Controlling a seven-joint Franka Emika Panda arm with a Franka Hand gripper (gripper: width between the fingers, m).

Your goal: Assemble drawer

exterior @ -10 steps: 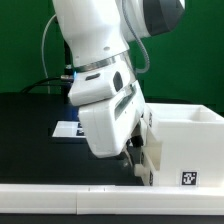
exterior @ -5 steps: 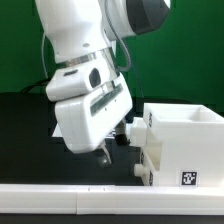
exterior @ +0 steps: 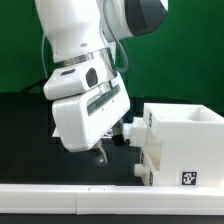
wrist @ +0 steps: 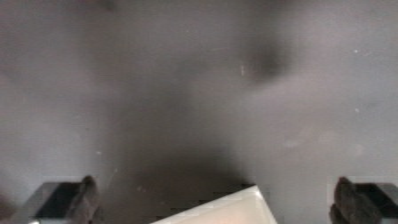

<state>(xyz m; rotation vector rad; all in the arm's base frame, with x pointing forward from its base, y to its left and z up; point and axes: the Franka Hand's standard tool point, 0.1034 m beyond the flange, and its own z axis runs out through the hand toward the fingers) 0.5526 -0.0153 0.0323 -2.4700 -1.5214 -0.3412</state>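
The drawer's white box housing (exterior: 185, 145) stands at the exterior view's right, with a black-and-white tag (exterior: 188, 178) on its near face. A smaller white tray part (exterior: 148, 160) sits against its left side. My gripper (exterior: 100, 160) hangs just left of that part, above the black table, with a thin dark finger (exterior: 98, 160) pointing down. In the wrist view the gripper (wrist: 217, 205) is open and empty, its dark fingertips (wrist: 63, 200) far apart over the dark table. A white corner of a drawer part (wrist: 222, 208) shows between them, lower down.
The long white bar (exterior: 110, 205) runs along the front edge of the black table (exterior: 25, 140). A bit of the marker board (exterior: 52, 127) shows behind the arm. A green backdrop stands behind.
The arm has swung towards the exterior view's left, away from the box housing. The gripper that was at the tray part now hangs clear of it. Little moved in the last half second.
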